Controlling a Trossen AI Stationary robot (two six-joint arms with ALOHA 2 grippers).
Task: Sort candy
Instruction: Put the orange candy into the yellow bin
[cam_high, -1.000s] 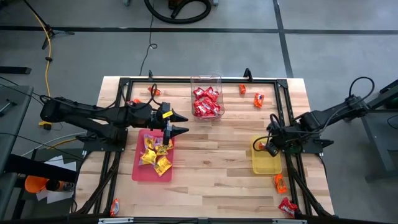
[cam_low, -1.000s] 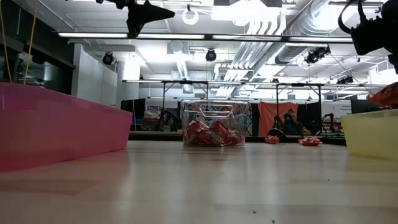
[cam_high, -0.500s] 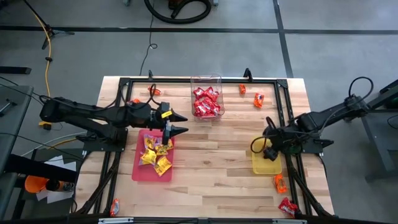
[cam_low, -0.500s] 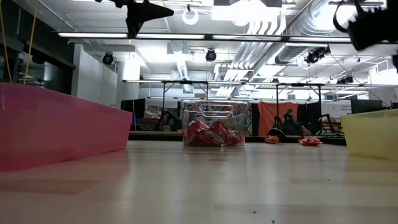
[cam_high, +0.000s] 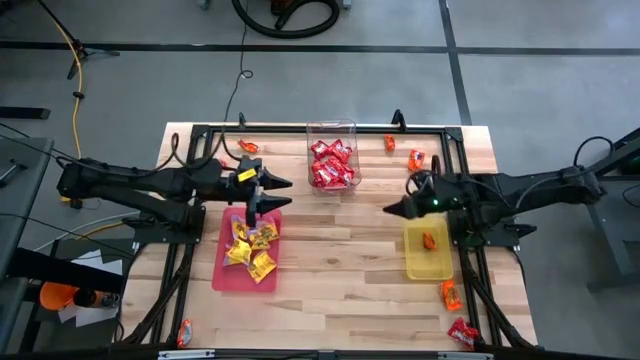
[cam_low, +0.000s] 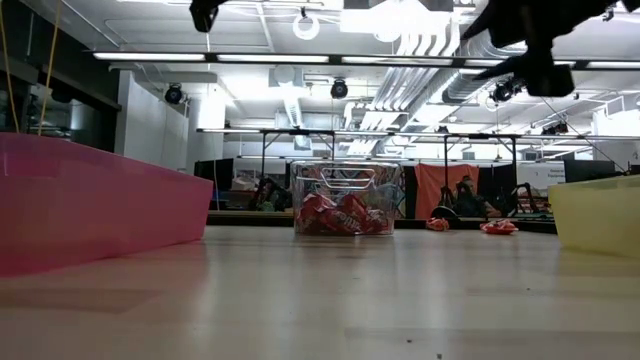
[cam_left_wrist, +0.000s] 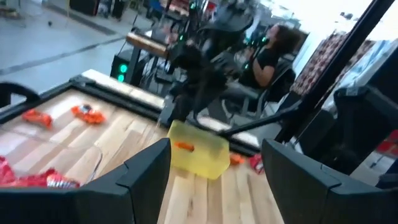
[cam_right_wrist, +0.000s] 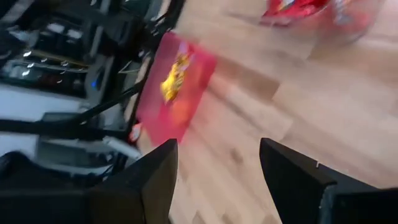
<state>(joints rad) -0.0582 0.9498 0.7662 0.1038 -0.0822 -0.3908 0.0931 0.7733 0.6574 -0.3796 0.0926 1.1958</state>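
Note:
Yellow candy (cam_high: 250, 246) lies in the pink tray (cam_high: 226, 275). One orange candy (cam_high: 428, 241) lies in the yellow tray (cam_high: 428, 265), and red candy (cam_high: 331, 165) fills the clear tub (cam_high: 332, 128). My left gripper (cam_high: 268, 198) hangs open over the pink tray's far end with nothing between its fingers (cam_left_wrist: 146, 180). My right gripper (cam_high: 390, 208) is open and empty above the bare table. It stands just left of the yellow tray and points toward the table's left edge.
Loose orange and red candy lies at the far edge (cam_high: 250, 146) (cam_high: 389, 143) (cam_high: 415, 158) and near the front corners (cam_high: 451, 293) (cam_high: 461, 332) (cam_high: 184, 330). A black frame (cam_high: 460, 180) rings the tabletop. Bare wood lies between the two trays.
My right gripper has let go of an orange candy, which now lies in the yellow tray. It has then swung up and toward the table's left edge, off the tray. My left gripper has drawn back a little toward the left edge and turned.

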